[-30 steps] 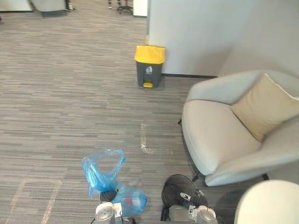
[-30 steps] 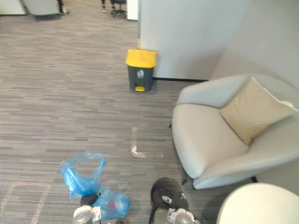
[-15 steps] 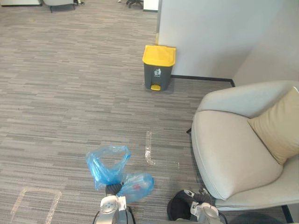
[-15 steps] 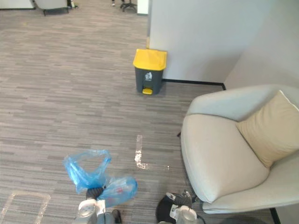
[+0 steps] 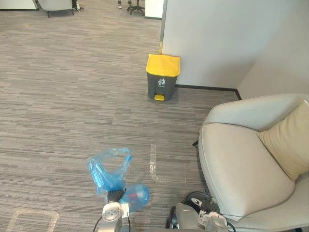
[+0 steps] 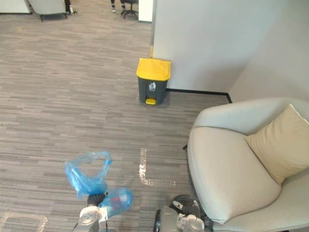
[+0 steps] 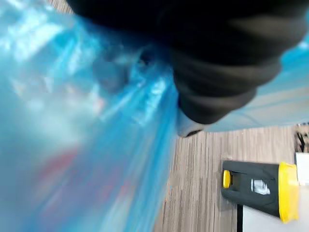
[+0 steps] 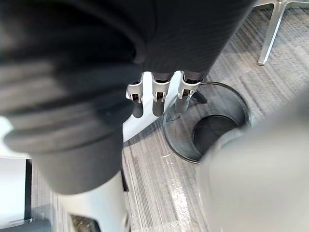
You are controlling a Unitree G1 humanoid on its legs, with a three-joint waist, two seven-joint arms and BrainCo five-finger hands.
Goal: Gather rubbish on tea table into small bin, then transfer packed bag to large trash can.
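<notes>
—Two hands to read, tips first: what are the fingers doing?

—On the right hand (image 8: 157, 99) the fingers (image 8: 185, 96) hang straight, side by side, with nothing in them, just over the small bin (image 8: 241, 104) on the floor (image 5: 72, 96). On the left hand (image 5: 114, 195) they are buried in blue plastic, so I cannot tell how they close. The bag (image 5: 107, 169) sits at that hand, handles sticking up, something red inside, and I'd judge it clear of the floor.

—So the gathering is finished?

—I'd say so. The bag looks packed and is out of the small bin, which shows a dark, unlined inside.

—What's left?

—The transfer, all of it. The large can (image 5: 162, 72), grey with a yellow lid (image 5: 163, 64), stands against the wall (image 5: 217, 38) with the lid down, well apart from the bag, bare floor between them. An armchair (image 5: 241, 164) flanks the right of that path. Judging from this, the bag must be carried across, the lid raised, perhaps by the yellow pedal (image 5: 159, 97) at the foot, and the bag dropped in.
</notes>
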